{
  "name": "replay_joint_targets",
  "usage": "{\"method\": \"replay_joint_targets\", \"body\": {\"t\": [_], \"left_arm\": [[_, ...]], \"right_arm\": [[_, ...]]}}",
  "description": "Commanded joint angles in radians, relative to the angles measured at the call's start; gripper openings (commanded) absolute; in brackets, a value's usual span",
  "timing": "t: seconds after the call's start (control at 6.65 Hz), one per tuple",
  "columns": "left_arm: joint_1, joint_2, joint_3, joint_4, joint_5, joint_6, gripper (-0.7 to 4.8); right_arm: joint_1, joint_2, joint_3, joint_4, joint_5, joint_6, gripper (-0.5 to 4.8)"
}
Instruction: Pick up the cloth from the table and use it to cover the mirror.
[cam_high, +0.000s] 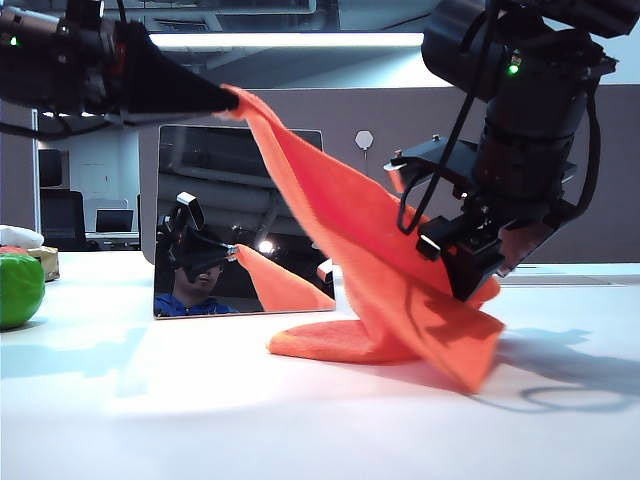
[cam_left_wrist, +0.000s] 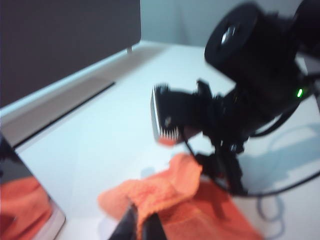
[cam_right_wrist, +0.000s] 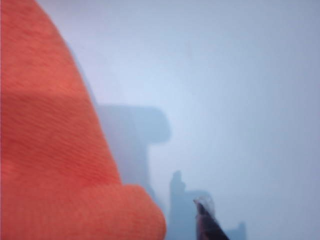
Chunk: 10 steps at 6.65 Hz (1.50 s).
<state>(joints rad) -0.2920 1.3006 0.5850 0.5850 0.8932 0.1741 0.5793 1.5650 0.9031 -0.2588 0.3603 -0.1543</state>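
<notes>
orange cloth (cam_high: 370, 250), white table (cam_high: 200, 420)

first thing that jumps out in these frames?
The orange cloth: the left claw is shut on one corner, high at upper left above the mirror, so the cloth hangs in a long diagonal down to the white table. The right claw stands open, low on the right against the cloth's lower folds. The mirror stands upright behind, uncovered, reflecting the cloth.
</notes>
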Motion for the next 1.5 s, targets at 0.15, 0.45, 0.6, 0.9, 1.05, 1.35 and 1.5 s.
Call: {"method": "replay_joint_targets", "body": {"t": [0.15,0.45,0.6,0.9,1.05,1.35,1.5], "left_arm": [[0.0,-0.014,0.002,0.075,0.02,-0.076,-0.06],[0.0,-0.014,0.002,0.066,0.028,-0.078,-0.06],[0.0,-0.014,0.002,0.066,0.028,-0.078,-0.06],[0.0,-0.014,0.002,0.047,0.028,-0.078,-0.06],[0.001,-0.033,0.002,0.056,-0.008,-0.078,-0.06],[0.002,-0.101,0.002,0.057,-0.106,-0.077,-0.06],[0.002,-0.122,0.002,0.057,-0.134,-0.078,-0.06]], "right_arm": [[0.0,0.045,0.002,0.032,-0.033,0.025,2.84],[0.016,0.051,0.005,0.107,-0.179,0.023,-0.06],[0.016,0.048,0.01,0.108,-0.175,0.011,-0.06],[0.016,-0.024,0.01,0.173,-0.077,-0.084,-0.06],[0.016,-0.248,0.01,0.29,-0.075,-0.143,-0.06],[0.016,-0.359,0.01,0.306,-0.093,-0.143,-0.06],[0.016,-0.38,0.01,0.31,-0.109,-0.143,-0.06]]}}
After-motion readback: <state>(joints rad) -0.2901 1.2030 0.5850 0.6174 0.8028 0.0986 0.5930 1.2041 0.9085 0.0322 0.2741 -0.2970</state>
